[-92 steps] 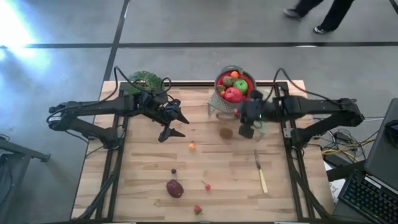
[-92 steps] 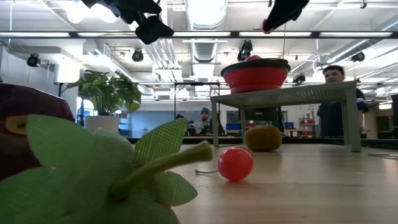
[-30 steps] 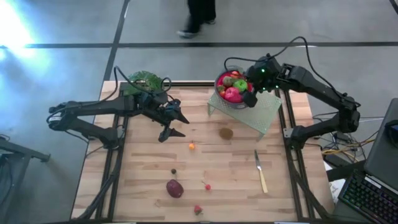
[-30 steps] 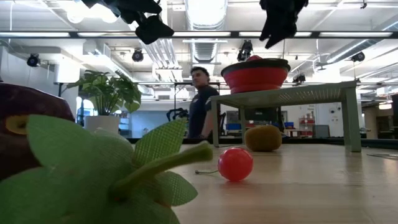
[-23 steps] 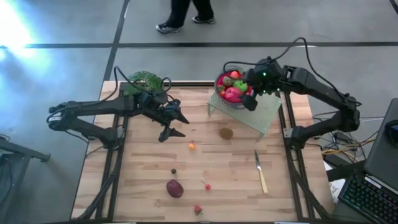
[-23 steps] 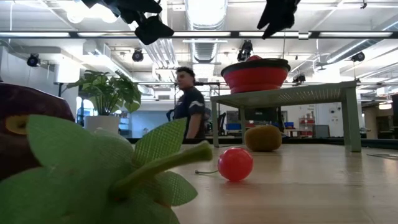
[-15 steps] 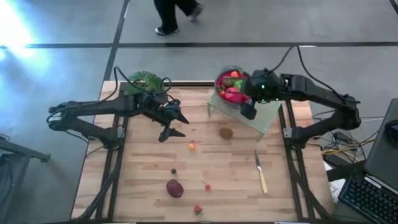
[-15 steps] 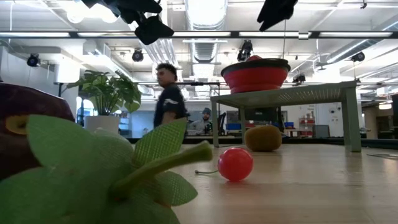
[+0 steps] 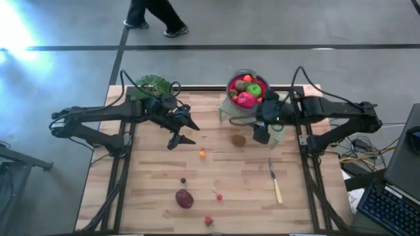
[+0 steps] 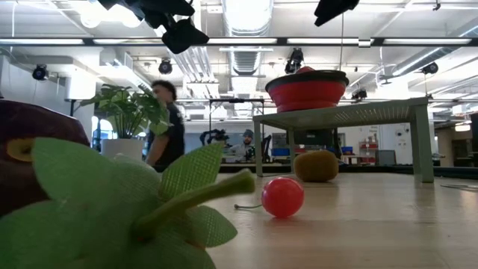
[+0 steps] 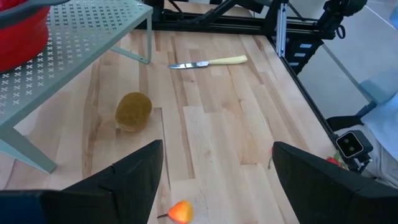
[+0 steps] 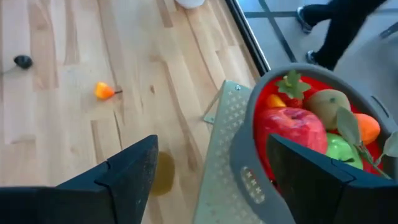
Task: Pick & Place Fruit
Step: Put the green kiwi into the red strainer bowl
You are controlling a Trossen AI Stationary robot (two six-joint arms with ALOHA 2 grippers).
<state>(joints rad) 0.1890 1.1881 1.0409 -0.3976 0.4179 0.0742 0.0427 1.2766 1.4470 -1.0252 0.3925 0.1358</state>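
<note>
A red bowl point(image 9: 248, 88) heaped with fruit stands on a pale green mesh rack point(image 9: 279, 118) at the table's far right. A brown kiwi point(image 9: 238, 139) lies on the wood by the rack's near edge. A small orange fruit point(image 9: 202, 154), a maroon plum point(image 9: 184, 198) and a tiny strawberry and a cherry lie nearer. My right gripper point(image 9: 260, 136) hovers open just right of the kiwi; its wrist view shows the bowl point(image 12: 311, 124) and the kiwi point(image 12: 163, 172) past its fingers. My left gripper point(image 9: 183, 131) waits open, raised over the table's left middle.
A pale-handled knife point(image 9: 275, 183) lies on the right, nearer than the kiwi. A leafy potted plant point(image 9: 152, 84) stands at the far edge on the left. A small dark bit point(image 9: 183, 180) lies near the plum. A person point(image 9: 154, 13) walks on the floor beyond the table.
My right gripper has moved from above the bowl toward the table's near edge, over the rack's edge, and now hangs beside the kiwi. Its arm has swung nearer over the rack. The person beyond the table has walked toward the left.
</note>
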